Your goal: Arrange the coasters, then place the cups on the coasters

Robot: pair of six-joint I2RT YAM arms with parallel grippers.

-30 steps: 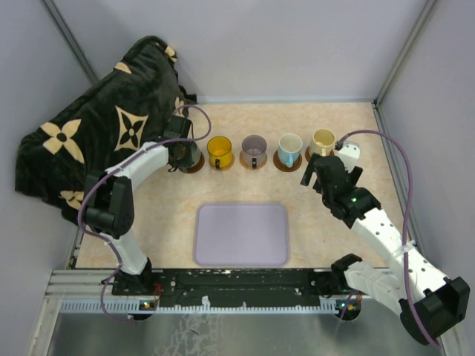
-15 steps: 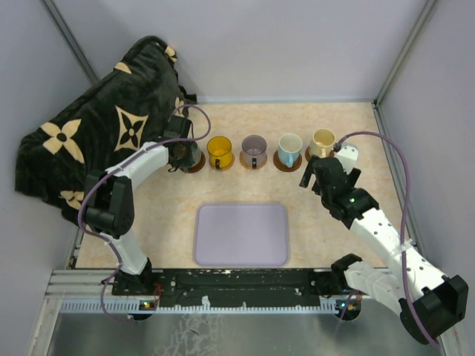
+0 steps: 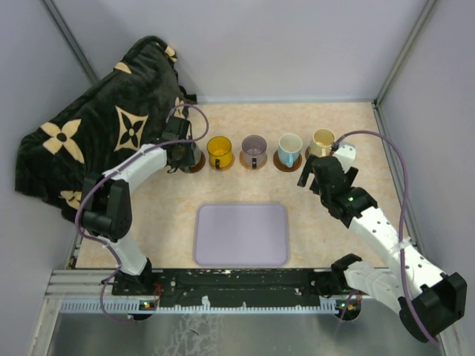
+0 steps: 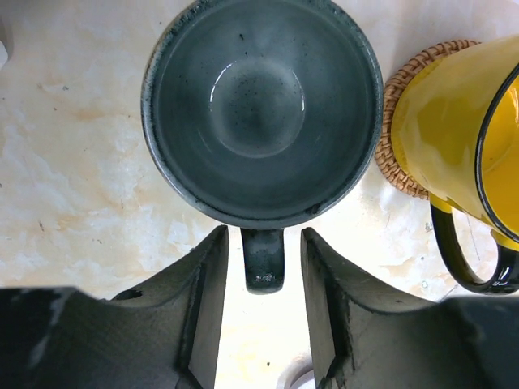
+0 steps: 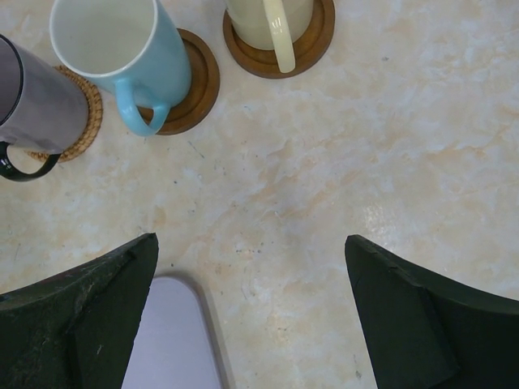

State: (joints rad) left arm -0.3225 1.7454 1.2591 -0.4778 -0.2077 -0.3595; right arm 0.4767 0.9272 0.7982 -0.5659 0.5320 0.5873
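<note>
Left end effector [image 4: 263, 251] released: its fingers flank the handle of the grey-green cup [image 4: 261, 105], with a gap on each side. The cup stands upright at the left end of the row, just beside the yellow cup [image 4: 454, 130] on its woven coaster [image 4: 395, 121]. Right end effector [image 5: 250, 243] spread wide, holding nothing, above bare counter [image 5: 324, 162], near the light blue cup [image 5: 122, 49] and cream cup [image 5: 272, 12] on brown coasters [image 5: 203, 81].

No lettering, label, brand, number or sign can be read anywhere in these views.
</note>
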